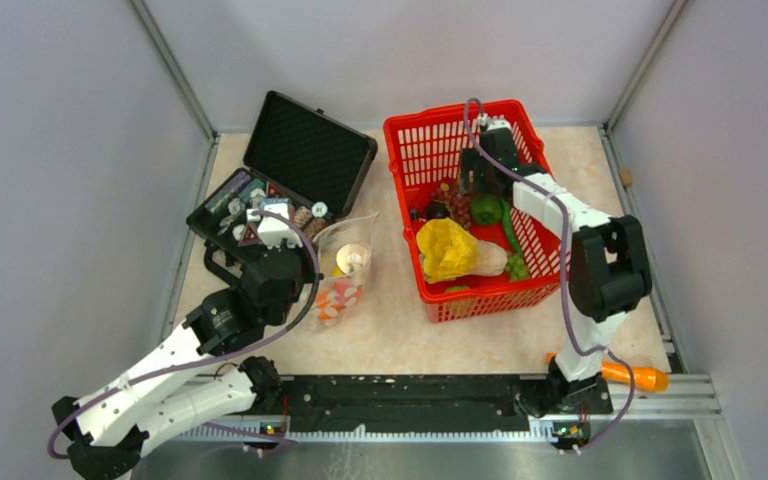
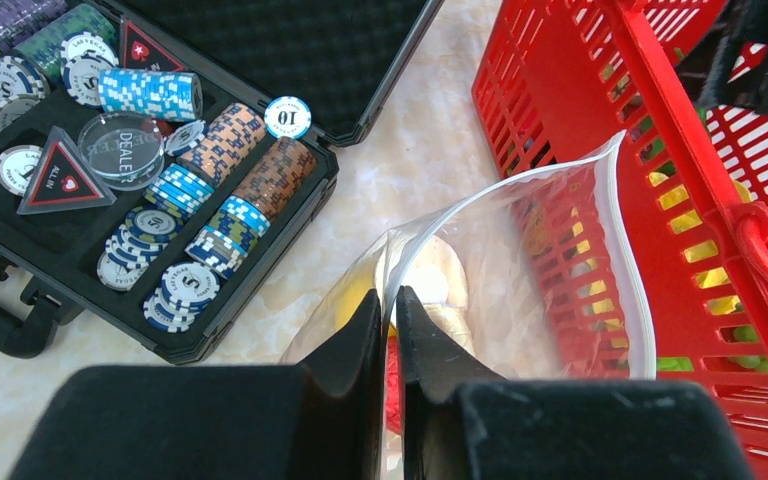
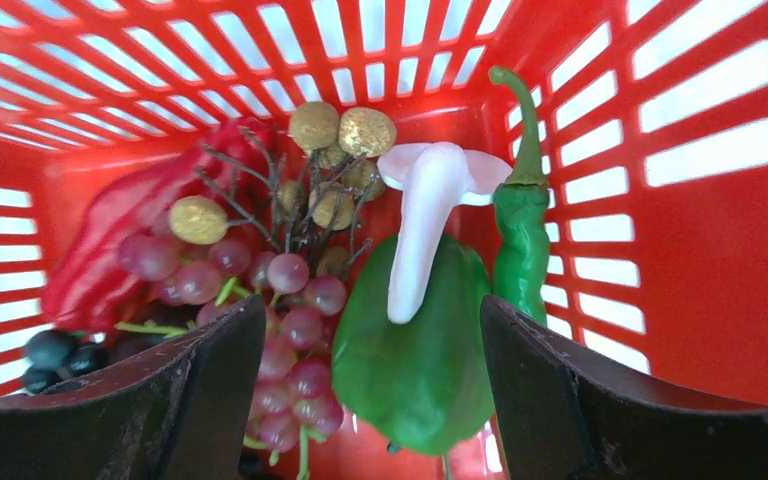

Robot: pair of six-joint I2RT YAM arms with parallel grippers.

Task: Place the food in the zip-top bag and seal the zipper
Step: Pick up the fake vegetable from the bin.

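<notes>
The clear zip-top bag [image 1: 345, 270] lies between the black case and the red basket, with a mushroom and red and yellow food inside. My left gripper [image 2: 392, 310] is shut on the bag's mouth edge [image 2: 415, 225]; the whitish zipper [image 2: 628, 270] curves open on the right. My right gripper [image 3: 372, 320] is open inside the red basket [image 1: 415, 140], jaws either side of a green pepper [image 3: 420, 350]. Purple grapes [image 3: 290, 330], a white mushroom [image 3: 425, 220], a green chilli [image 3: 522, 240] and a red pepper [image 3: 120, 230] lie beside it.
An open black case [image 1: 290, 170] of poker chips [image 2: 185, 190] sits at the back left. A yellow cabbage-like piece [image 1: 447, 250] lies in the basket's near half. An orange bottle [image 1: 635, 376] lies by the right arm's base. Grey walls enclose the table.
</notes>
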